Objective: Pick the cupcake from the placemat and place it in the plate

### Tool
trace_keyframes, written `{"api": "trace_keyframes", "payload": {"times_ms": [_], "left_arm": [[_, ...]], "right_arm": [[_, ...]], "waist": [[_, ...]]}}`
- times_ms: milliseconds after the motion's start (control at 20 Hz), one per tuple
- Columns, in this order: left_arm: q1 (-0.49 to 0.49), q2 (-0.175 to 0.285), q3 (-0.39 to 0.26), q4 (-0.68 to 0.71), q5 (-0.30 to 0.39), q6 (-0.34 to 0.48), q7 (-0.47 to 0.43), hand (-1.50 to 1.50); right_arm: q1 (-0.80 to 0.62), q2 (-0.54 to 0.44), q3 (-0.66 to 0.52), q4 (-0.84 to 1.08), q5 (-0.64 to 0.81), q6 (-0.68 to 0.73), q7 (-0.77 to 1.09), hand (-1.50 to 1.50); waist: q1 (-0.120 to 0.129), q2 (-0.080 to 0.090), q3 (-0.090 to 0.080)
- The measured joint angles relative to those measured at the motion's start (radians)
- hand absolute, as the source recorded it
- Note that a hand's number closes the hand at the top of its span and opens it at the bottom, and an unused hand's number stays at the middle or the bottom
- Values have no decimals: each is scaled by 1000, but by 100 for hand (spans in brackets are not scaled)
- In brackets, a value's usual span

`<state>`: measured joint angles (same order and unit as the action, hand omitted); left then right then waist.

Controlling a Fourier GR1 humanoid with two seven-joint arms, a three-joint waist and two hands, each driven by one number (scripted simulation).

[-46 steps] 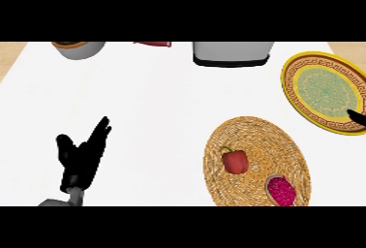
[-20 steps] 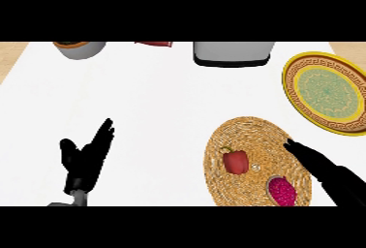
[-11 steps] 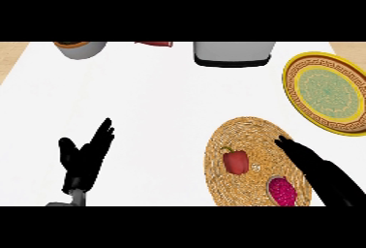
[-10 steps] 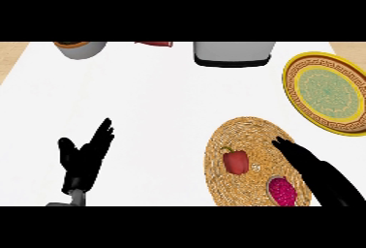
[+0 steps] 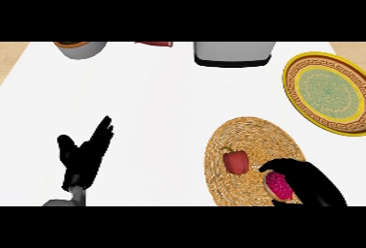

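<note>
In the head view, your right hand curls its fingers round the cupcake, which sits on the placemat at the hand's left side. A pepper lies just left of it. The plate is beyond the hand. Your left hand rests with fingers straight, well off to the left.

Standing here, I can read no writing, label, brand, number or sign on anything on the counter. The nearest thing to a mark is the band of angular key pattern round the rim of the yellow plate, and that is ornament, not lettering.
</note>
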<state>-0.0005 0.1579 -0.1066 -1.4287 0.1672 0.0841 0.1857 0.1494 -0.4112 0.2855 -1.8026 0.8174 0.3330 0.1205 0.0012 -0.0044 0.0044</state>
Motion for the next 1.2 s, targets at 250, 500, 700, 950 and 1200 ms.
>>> {"api": "trace_keyframes", "payload": {"times_ms": [250, 500, 700, 950, 1200], "left_arm": [[4, -10, 4, -8, -16, -6, 12, 0], [20, -15, 15, -22, -22, -21, 8, 0], [4, -26, -2, -28, -33, -15, 19, 0], [-14, -28, -13, -33, -36, -23, 19, 0], [-36, -32, -32, -27, -45, -32, 26, 0]], "right_arm": [[-21, 8, 1, 64, 69, -54, -72, 150], [-10, 18, -16, 42, 104, -93, -111, 150], [-136, 168, -98, 115, 152, -170, 114, 150], [-291, 300, -237, 172, 245, -315, 405, 150], [-494, 351, -326, 234, 436, -475, 653, 150]], "waist": [[0, -2, -3], [-2, 0, -2], [20, 10, -2], [55, 26, -5], [93, 33, -8]]}}
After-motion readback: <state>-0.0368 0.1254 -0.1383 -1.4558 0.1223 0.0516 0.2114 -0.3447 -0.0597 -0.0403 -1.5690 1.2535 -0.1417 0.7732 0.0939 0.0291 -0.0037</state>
